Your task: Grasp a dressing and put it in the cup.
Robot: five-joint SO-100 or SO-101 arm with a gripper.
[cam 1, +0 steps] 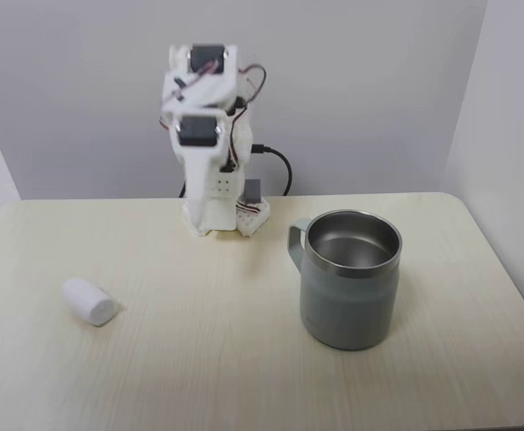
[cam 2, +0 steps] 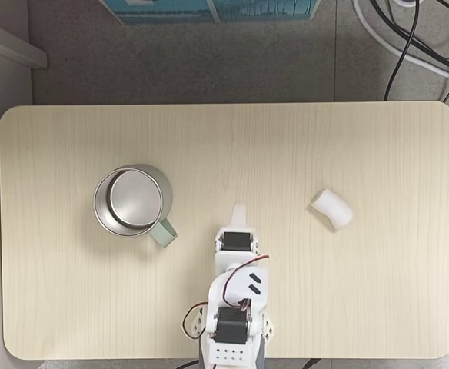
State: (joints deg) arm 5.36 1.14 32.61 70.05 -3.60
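Observation:
The dressing [cam 1: 90,301] is a small white soft roll lying on its side on the pale wooden table, at the left in one fixed view and at the right [cam 2: 332,208] in the top-down one. The cup [cam 1: 347,305], a grey-green mug with a steel rim, stands upright with nothing inside it; from above its handle [cam 2: 163,231] points toward the arm. The white arm is folded over its base. My gripper [cam 2: 239,208] points out over the table between the two objects, touching neither, with its fingers together and nothing held. Its tip [cam 1: 205,230] hangs low in front of the base.
The arm's base [cam 2: 231,350] sits at the table's edge, with cables [cam 1: 278,166] trailing behind it. Bare tabletop [cam 2: 232,146] stretches between the cup and the dressing. Grey walls stand behind and beside the table.

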